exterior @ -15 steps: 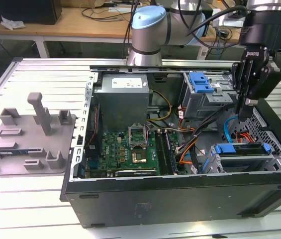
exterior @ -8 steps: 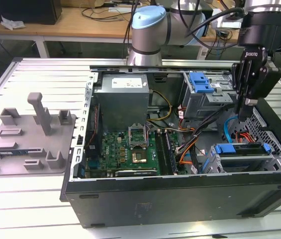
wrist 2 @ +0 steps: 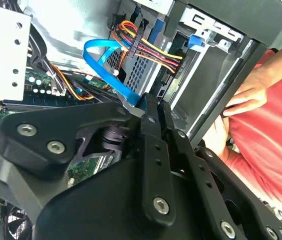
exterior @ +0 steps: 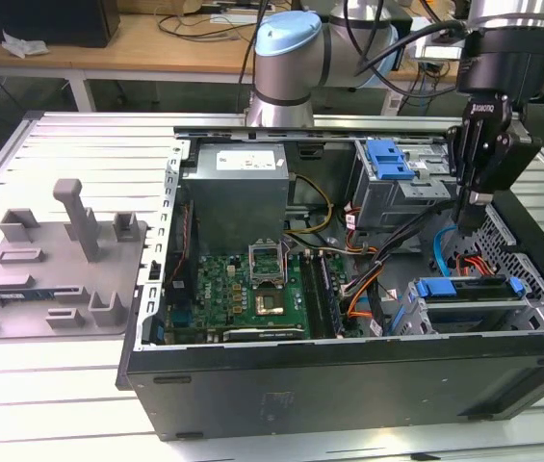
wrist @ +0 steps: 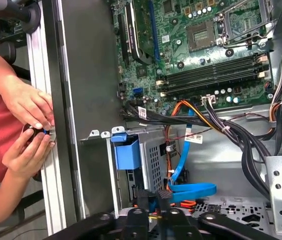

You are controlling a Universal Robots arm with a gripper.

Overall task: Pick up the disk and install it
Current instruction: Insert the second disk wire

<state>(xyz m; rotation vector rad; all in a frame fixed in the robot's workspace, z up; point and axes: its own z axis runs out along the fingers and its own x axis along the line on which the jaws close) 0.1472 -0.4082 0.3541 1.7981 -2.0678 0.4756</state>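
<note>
Exterior view: the end effector (exterior: 466,214) hangs inside the open computer case (exterior: 349,385), which sits on the slatted counter (exterior: 60,385). The disk (exterior: 469,294) lies below it and slightly nearer the counter's front edge, in the drive cage at the case's front corner on the exterior view's right. Its blue bracket is on top, and its long axis runs along the case's front wall. The white sticker (exterior: 247,159) on the power supply carries print too small to read.

Second wrist view: the end effector's jaws are part open with nothing between them, beside a blue data cable (wrist 2: 106,75).

First wrist view: a person's hands (wrist: 28,107) work at the counter's rail outside the case wall, well apart from the motherboard (wrist: 195,50).
</note>
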